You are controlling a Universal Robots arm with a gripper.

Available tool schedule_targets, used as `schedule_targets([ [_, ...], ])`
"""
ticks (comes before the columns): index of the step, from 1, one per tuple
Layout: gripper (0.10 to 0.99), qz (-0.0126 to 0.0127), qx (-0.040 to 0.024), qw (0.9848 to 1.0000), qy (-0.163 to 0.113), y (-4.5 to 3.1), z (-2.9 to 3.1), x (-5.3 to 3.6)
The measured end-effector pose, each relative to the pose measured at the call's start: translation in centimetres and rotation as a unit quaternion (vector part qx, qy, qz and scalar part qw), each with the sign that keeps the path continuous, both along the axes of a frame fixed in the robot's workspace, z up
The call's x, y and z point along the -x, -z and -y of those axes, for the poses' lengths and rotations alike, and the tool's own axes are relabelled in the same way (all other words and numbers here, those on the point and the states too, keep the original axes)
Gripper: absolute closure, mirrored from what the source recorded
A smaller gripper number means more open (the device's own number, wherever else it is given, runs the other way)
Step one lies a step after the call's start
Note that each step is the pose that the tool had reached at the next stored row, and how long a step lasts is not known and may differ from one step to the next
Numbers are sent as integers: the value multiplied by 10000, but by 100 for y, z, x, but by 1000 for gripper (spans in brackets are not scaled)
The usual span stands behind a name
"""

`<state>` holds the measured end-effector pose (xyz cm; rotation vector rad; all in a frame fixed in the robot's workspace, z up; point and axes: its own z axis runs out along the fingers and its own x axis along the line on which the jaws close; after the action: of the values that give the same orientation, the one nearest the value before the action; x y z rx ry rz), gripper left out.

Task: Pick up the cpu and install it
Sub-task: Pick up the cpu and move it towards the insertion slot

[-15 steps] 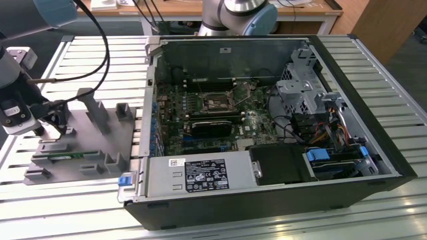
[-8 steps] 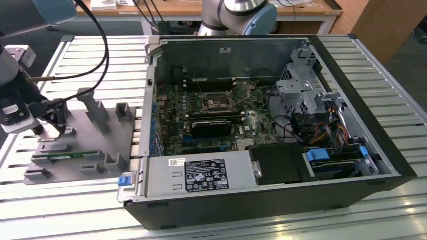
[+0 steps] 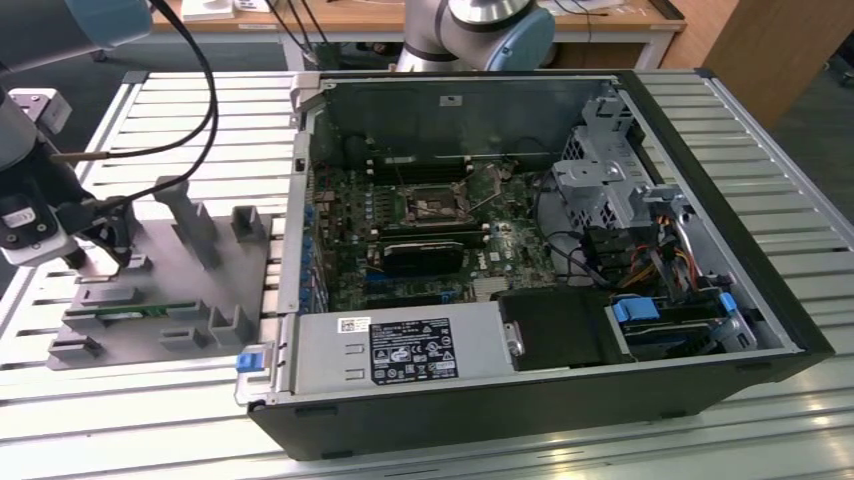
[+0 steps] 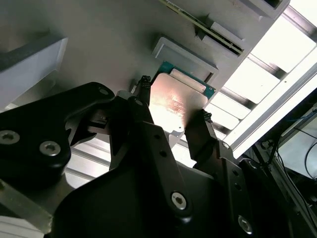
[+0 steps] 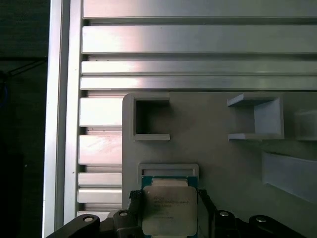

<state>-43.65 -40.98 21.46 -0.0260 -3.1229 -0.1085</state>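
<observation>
The cpu, a small square chip with a silvery top and a green rim, lies at its grey holder on the fixture plate. My gripper straddles it, one black finger against each of two opposite edges, and looks shut on it. In the second wrist view the cpu shines between the fingertips of the gripper. Whether the chip has left the holder I cannot tell. In the exterior view my gripper hangs low over the plate at that view's left. The open socket sits on the motherboard.
The open computer case lies on the slatted aluminium table, with a power supply at the front and drive cages at the exterior view's right. A green memory stick and upright grey posts stand on the plate. Black cables loop overhead.
</observation>
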Motion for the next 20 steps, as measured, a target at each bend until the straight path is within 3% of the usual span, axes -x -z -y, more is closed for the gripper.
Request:
schedule_targets([
  [20,553,0,0,10000,0,-48,-6,0],
])
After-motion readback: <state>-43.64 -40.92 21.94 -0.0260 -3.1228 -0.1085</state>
